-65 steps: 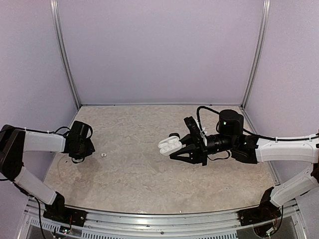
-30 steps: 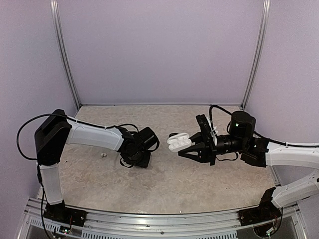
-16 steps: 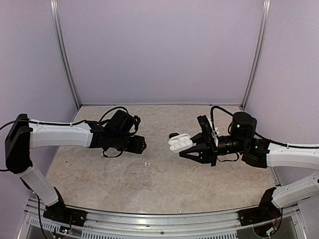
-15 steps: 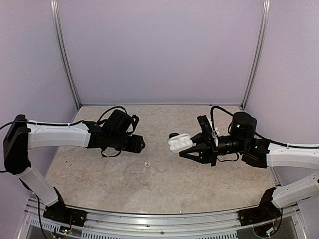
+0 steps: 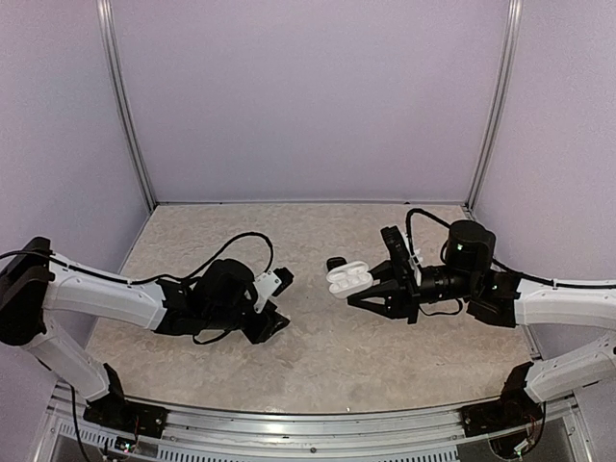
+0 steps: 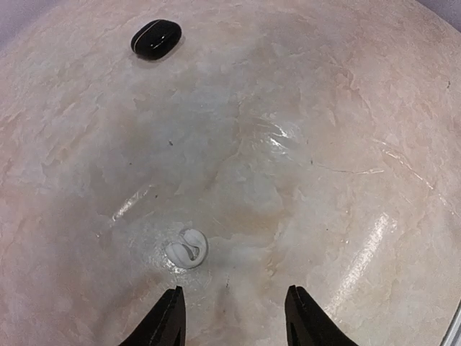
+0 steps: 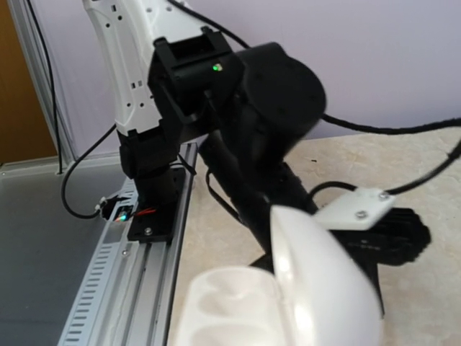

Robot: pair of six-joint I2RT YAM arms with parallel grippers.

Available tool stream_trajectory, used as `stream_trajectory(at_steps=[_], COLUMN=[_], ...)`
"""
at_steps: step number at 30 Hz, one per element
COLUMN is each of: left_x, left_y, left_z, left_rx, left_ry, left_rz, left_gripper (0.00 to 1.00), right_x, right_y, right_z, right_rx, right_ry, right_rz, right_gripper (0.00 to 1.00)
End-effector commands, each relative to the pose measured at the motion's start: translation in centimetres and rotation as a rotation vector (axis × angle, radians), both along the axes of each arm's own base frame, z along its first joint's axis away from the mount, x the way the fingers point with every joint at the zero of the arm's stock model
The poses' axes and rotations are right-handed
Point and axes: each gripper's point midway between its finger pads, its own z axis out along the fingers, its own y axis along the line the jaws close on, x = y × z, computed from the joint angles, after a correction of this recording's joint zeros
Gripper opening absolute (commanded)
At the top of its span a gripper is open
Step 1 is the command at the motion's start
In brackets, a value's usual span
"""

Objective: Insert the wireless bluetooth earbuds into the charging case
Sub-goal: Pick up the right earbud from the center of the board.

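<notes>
White earbud point(image 6: 187, 252) lies just ahead of the spread-open left hand point(image 6: 234, 306); right hand point(image 5: 369, 286) grips the case point(image 5: 346, 278).

Seen from above, the left gripper point(image 5: 280, 303) hides the white earbud point(image 6: 187, 249) below it. In its own camera only the two finger ends show, cut off by the bottom edge. In the right wrist camera, the charging case point(image 7: 288, 295) is blurry and cut off too.

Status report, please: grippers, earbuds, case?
Left gripper open, white earbud lying just ahead. Right gripper holds charging case, lid open. Nothing blocks the earbud.
</notes>
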Motion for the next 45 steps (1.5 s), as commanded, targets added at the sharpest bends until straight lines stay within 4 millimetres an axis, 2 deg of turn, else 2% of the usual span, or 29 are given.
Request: stream_trajectory(at_steps=[1,6,12,18,20,27,32,45], left_x=[0.6,0.8,0.8,2.1,2.2,2.7,2.4,3.3], left_y=[-1.0,-1.2,-2.2,-3.4,-3.1,-2.3,-2.0,-1.2], left_z=[2.5,1.5,0.4,-1.6,-3.1,-5.0,-5.1,-6.0], left_rx=[0.039,0.046,0.028,0.081,0.13,0.192,0.19,0.237], left_ry=[-0.243,-0.219,-0.126,-0.063,-0.009,0.04,0.033,0.029], left_rz=[-0.182,-0.288,-0.399,-0.451,-0.46,-0.45,-0.446,-0.42], left_gripper=[0.48,0.48,0.4,0.33,0.29,0.25,0.24,0.24], right_x=[0.2,0.1,0.1,0.1,0.1,0.2,0.2,0.3], right_y=[-0.5,-0.4,-0.6,-0.7,-0.8,-0.9,-0.8,-0.9], right_z=[0.5,0.3,0.1,0.1,0.1,-0.1,-0.2,-0.2], right_rx=[0.025,0.021,0.022,0.019,0.018,0.014,0.012,0.007], right_ry=[-0.01,-0.007,-0.006,-0.004,-0.005,-0.005,-0.005,-0.005], right_rz=[-0.02,-0.014,-0.016,-0.02,-0.024,-0.029,-0.027,-0.028], right_gripper=[0.02,0.02,0.02,0.03,0.02,0.03,0.03,0.03])
